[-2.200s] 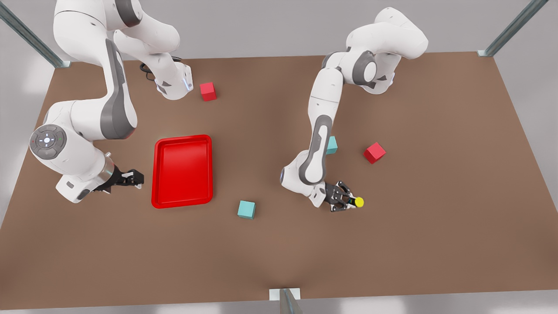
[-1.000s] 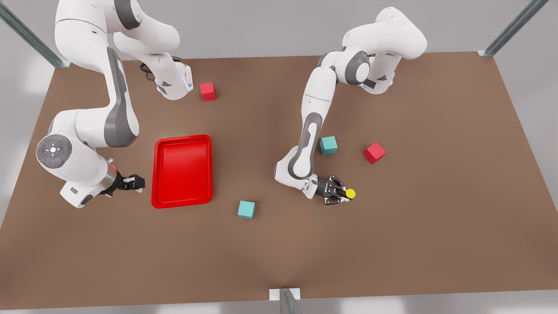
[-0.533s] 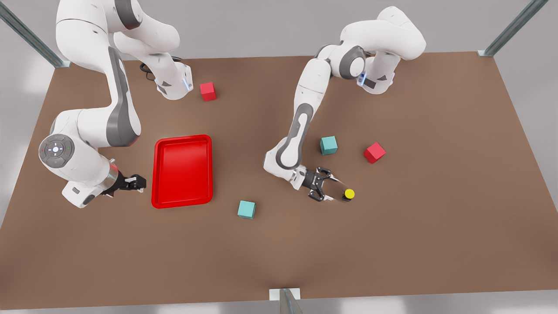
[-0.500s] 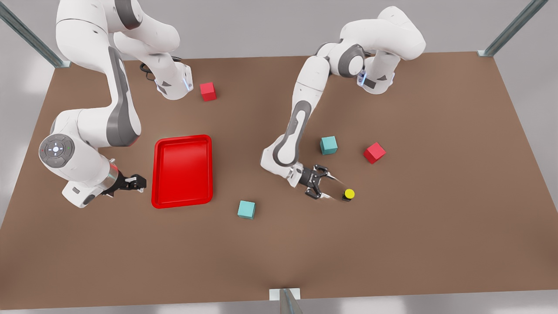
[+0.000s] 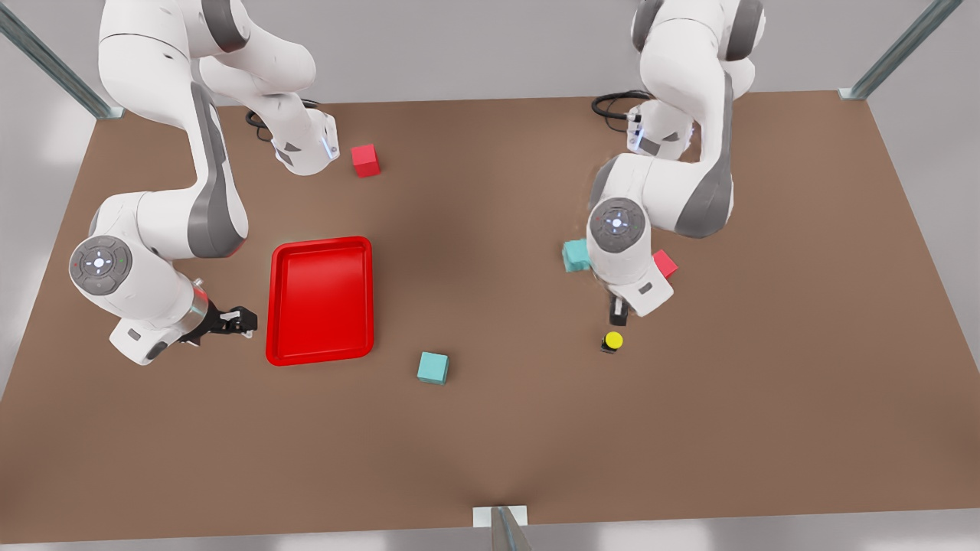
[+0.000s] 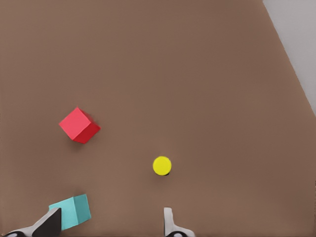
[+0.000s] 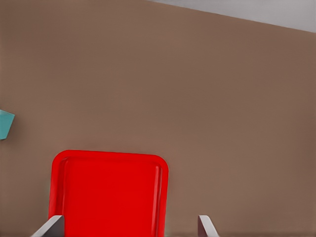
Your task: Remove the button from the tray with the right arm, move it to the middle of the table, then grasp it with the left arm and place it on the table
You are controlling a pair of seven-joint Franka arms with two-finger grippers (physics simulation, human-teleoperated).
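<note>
The button [image 5: 612, 340], yellow cap up, stands alone on the table [image 5: 490, 428] right of the middle in the front view. My left gripper [image 5: 617, 315] hangs just behind and above it, open and holding nothing. The left wrist view looks down on the button [image 6: 162, 165] ahead of the spread left gripper [image 6: 108, 228]. The red tray [image 5: 321, 300] is empty. My right gripper [image 5: 242, 320] waits open beside the tray's edge on the front view's left. The right wrist view shows the tray [image 7: 108, 192] between the right gripper's [image 7: 128, 229] fingertips.
One red cube [image 5: 664, 262] and one teal cube [image 5: 573, 255] sit just behind the left arm, partly hidden by it. Another teal cube [image 5: 432, 368] lies near the tray's front corner. A second red cube [image 5: 365, 161] sits at the back by the right arm's base.
The left gripper opened and let go of the button, which stays on the table. That arm then swung back and rose, its wrist now over the button. The right arm barely moved.
</note>
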